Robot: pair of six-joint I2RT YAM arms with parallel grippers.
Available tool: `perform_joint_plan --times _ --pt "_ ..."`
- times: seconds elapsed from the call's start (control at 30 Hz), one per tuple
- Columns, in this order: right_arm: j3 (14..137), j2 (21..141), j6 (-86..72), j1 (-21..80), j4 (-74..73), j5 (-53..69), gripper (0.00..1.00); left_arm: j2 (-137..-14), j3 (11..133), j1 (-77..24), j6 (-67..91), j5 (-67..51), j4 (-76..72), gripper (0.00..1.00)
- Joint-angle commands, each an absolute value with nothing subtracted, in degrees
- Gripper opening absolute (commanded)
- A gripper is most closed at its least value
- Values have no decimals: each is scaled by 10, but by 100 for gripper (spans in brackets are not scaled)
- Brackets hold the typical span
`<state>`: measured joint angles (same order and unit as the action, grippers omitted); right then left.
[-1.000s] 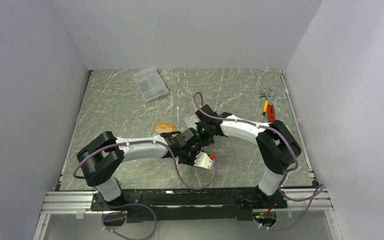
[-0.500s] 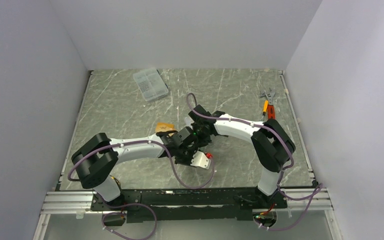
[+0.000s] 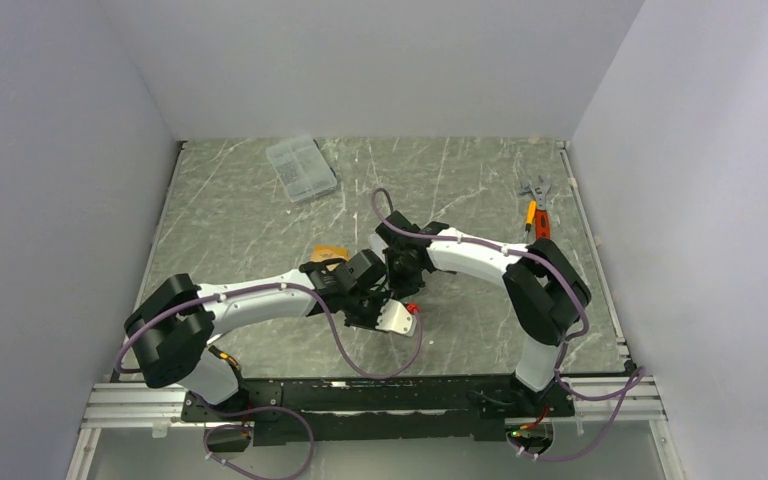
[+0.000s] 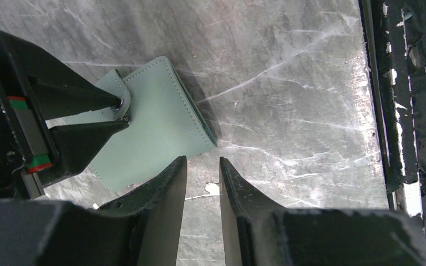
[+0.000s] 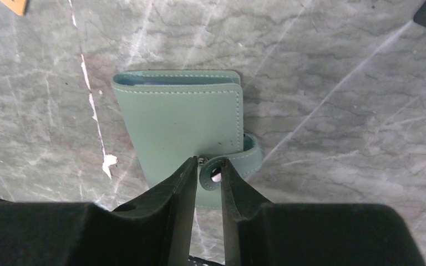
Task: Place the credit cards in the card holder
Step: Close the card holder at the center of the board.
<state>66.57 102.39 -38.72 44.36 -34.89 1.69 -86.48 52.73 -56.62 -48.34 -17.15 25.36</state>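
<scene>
Zero cards in: card holder [image 5: 183, 127] folded, flat on desk [image 5: 338, 111].
Orange card [image 5: 14, 5]: loose, holder's 10 o'clock.
Right tool [image 5: 206, 166]: barely parted astride snap tab [image 5: 222, 166], grip unclear.
Left tool [image 4: 202, 166]: slightly open, empty.
Remaining: open holder, load cards.

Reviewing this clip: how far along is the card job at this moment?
Done: the snap tab is undone; the card holder lies folded shut. In hand: the right hand straddles its snap tab, grip unclear; the left hand hovers open beside it. Left: open it and insert the cards; the orange card lies on the table; the other is not visible.
</scene>
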Motion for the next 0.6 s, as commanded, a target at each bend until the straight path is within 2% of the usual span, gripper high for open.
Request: perform_joint_plan --times 0.0,0.23,0.4,0.57 --pt "687 997 -385 447 -392 -12 25 -871 527 -564 -480 -192 256 34" --pt "704 992 -387 453 -400 -26 17 -874 523 -564 -478 -196 250 33" --pt "716 994 -387 457 -411 -41 2 -878 523 -564 -478 -195 247 33" --pt "722 994 -388 461 -421 -50 0 -879 521 -564 -478 -194 239 33"
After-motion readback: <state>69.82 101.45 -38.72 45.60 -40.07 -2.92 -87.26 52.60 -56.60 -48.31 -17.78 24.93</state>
